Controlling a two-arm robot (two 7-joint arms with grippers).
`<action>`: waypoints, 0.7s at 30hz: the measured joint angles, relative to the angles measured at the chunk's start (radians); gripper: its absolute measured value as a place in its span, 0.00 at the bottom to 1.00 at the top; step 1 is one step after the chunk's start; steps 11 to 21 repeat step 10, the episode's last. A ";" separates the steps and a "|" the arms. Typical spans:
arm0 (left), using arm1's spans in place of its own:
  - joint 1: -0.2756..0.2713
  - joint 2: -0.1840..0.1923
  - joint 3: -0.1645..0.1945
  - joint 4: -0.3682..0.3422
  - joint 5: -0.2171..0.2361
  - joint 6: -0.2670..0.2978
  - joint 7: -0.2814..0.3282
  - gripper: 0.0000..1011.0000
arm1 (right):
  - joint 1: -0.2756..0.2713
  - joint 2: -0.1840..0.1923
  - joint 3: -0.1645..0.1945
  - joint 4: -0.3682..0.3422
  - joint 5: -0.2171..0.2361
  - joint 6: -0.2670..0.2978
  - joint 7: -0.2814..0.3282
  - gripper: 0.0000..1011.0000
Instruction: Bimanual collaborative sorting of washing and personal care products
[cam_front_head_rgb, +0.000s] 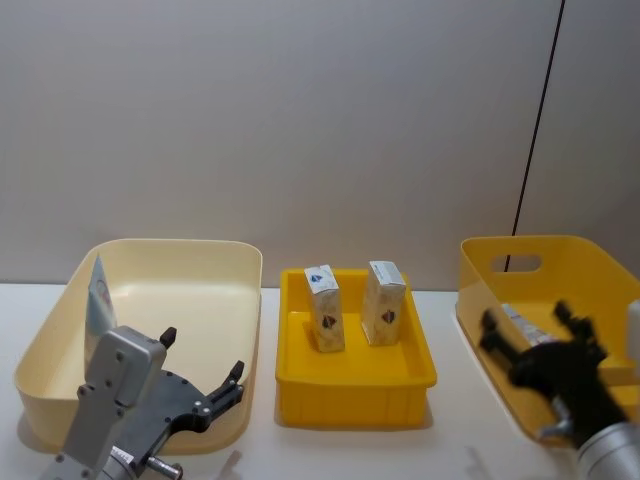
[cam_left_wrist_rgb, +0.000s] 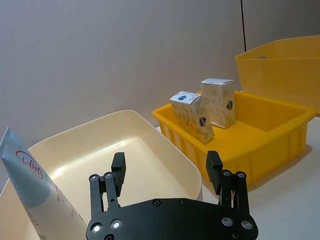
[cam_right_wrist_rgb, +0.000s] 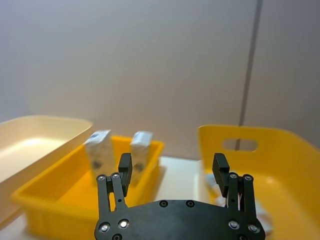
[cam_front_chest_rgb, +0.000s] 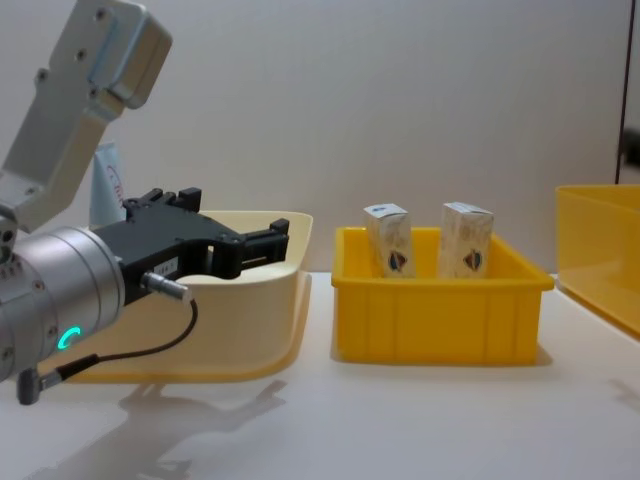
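We see three bins side by side on the table (cam_front_head_rgb: 455, 440), which looks like one bin per kind of product. In the middle of the head view, the small yellow bin (cam_front_head_rgb: 355, 385) holds two white cartons (cam_front_head_rgb: 324, 308), both upright and side by side near its back wall, so that kind seems already gathered. At the left, the cream bin (cam_front_head_rgb: 215, 262) has a pale-blue tube (cam_front_head_rgb: 98, 292) propped on end against its left wall, a tall thing leaning because it cannot lie flat in the corner.

Our left hand (cam_front_head_rgb: 203, 370) hovers low at the lower left, over the cream bin's front rim, released and empty, fingers spread. Our right hand (cam_front_head_rgb: 528, 328) hangs at the lower right over the large yellow bin (cam_front_head_rgb: 530, 250), also spread and holding nothing. Just beyond it lies a pale product (cam_front_head_rgb: 520, 324) in that bin, likely a tube. We judge the right hand is placed to pick it for sorting.
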 joint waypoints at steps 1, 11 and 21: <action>0.000 0.000 0.000 0.000 0.000 0.000 0.000 0.99 | -0.012 0.012 -0.021 0.000 0.009 -0.007 0.005 0.99; 0.000 0.000 0.000 0.000 0.000 0.000 0.000 0.99 | -0.065 0.060 -0.107 -0.003 0.048 -0.038 0.025 0.99; 0.000 0.000 0.000 0.000 0.000 0.000 0.000 0.99 | -0.065 0.060 -0.107 -0.003 0.048 -0.038 0.025 0.99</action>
